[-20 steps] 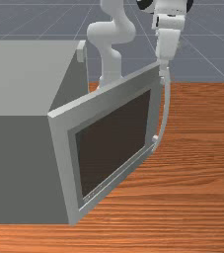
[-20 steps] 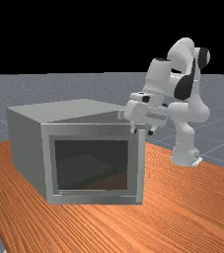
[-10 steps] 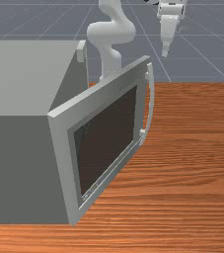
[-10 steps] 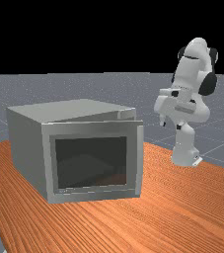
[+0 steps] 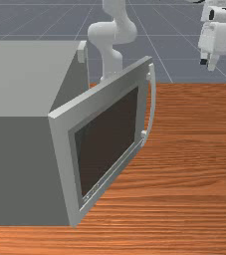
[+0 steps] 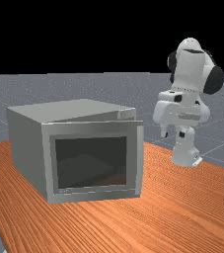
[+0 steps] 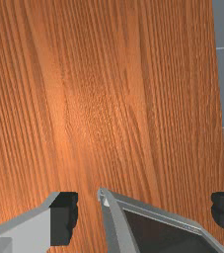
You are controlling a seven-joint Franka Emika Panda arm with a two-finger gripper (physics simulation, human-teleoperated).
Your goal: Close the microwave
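You had the microwave (image 5: 15, 169) resting on the counter (image 5: 199, 174), at the front view's left, with its door (image 5: 59, 154) still partly open. The door was joined to the microwave along one upright edge and slanted outward from its front, leaving a wedge-shaped gap between the two. The dark window (image 5: 107, 144) faced away from the microwave's inside, and the curved handle (image 5: 153, 99) ran upright along the door's free edge, well apart from the microwave's body.

Your gripper (image 6: 173, 135) was raised above counter level, to the far view's right of the microwave, apart from both door and handle. Its fingers (image 7: 64, 217) stood wide apart with nothing held between them; the wrist view showed part of the door beyond them. Your arm (image 6: 190, 69) rose to the far view's right of the microwave.
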